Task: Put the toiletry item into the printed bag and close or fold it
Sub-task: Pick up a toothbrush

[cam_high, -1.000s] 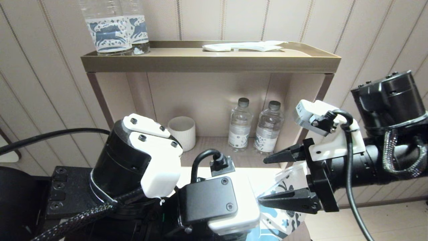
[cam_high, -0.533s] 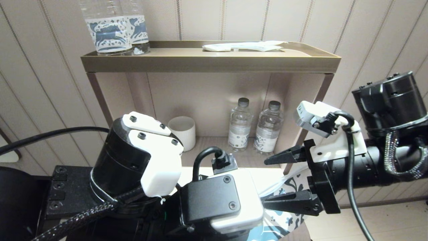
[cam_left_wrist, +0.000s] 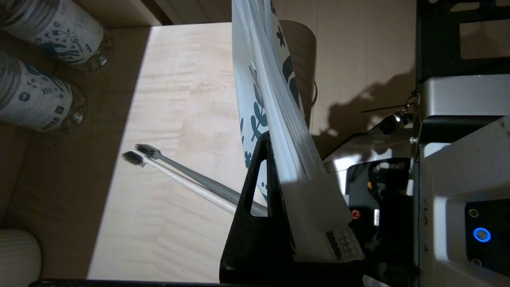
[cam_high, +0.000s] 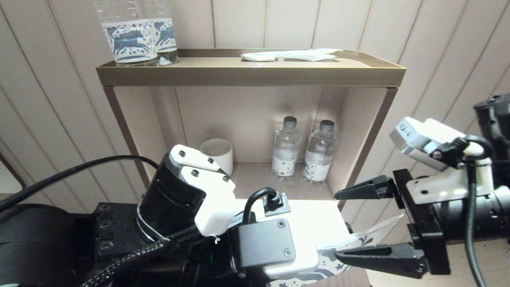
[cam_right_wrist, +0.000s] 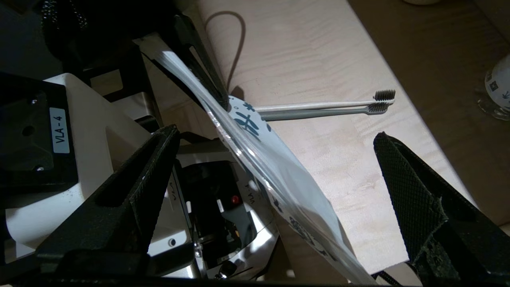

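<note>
Both arms have shifted toward the right side of the shelf unit (cam_high: 251,75) since a second ago: the right gripper (cam_high: 362,223) now sits further out from the unit's front corner post, and the left arm's wrist block has slid closer to that post. Jaws of the right gripper stand spread wide, one finger above the other, with nothing between them; in the right wrist view the printed bag (cam_right_wrist: 275,159) runs across the gap without touching either finger (cam_right_wrist: 414,199).

At the front of the wooden shelf, the left gripper (cam_left_wrist: 275,207) is pressed together on the upper edge of the printed bag, holding it up on edge above the board (its dark blue leaf doodles show on the face turned toward the shelf). Two toothbrushes lie side by side on that board, touching along their handles: the pale toothbrush (cam_left_wrist: 179,181) and a darker grey toothbrush (cam_left_wrist: 207,183), bristle heads pointing toward the back of the shelf, handle ends passing behind the bag. Neither is inside it.

Labels reading "VLA-4" show on the left arm's camera housing (cam_right_wrist: 59,129) in the right wrist view. Two small bottles (cam_high: 303,153) with doodle labels stand at the back of the shelf, a ribbed white cup (cam_high: 217,153) beside them. On the unit's top tray stand two clear bottles with blue horse labels (cam_high: 137,34) and a white wrapped packet (cam_high: 291,55)
</note>
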Motion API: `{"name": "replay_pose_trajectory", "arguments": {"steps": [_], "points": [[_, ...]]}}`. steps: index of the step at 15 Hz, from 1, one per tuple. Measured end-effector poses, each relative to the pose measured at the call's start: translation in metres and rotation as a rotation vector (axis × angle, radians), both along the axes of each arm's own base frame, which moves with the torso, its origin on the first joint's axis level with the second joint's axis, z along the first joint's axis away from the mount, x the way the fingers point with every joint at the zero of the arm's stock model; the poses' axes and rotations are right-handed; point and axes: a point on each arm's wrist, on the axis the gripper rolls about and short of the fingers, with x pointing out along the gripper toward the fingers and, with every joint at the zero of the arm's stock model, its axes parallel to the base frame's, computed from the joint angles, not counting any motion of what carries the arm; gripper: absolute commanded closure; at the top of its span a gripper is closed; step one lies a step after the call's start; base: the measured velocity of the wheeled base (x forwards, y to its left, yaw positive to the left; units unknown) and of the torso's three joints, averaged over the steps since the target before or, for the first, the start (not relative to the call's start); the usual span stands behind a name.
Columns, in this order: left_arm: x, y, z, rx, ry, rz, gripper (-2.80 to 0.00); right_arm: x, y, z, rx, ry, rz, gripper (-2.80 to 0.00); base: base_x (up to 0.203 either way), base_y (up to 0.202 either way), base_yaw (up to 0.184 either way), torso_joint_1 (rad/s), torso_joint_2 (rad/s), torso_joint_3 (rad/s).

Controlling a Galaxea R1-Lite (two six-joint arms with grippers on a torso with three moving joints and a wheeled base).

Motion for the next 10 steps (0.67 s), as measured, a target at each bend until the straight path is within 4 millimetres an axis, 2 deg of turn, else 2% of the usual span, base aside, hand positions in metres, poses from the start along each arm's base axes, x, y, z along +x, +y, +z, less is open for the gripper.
{"name": "replay_pose_trajectory", "arguments": {"steps": [4, 10], "points": [[0.0047, -0.0066, -0.0067, 0.021, -0.057, 0.023, 0.0, -0.0072, -0.0049, -0.0034, -0.007, -0.01, 0.0, -2.8, 0.0, 0.0, 0.0, 0.0, 0.0, 0.0], [0.003, -0.0037, -0.0093, 0.03, -0.055, 0.022, 0.0, -0.0024, -0.0073, -0.0076, -0.019, -0.007, -0.017, -2.8, 0.0, 0.0, 0.0, 0.0, 0.0, 0.0]]}}
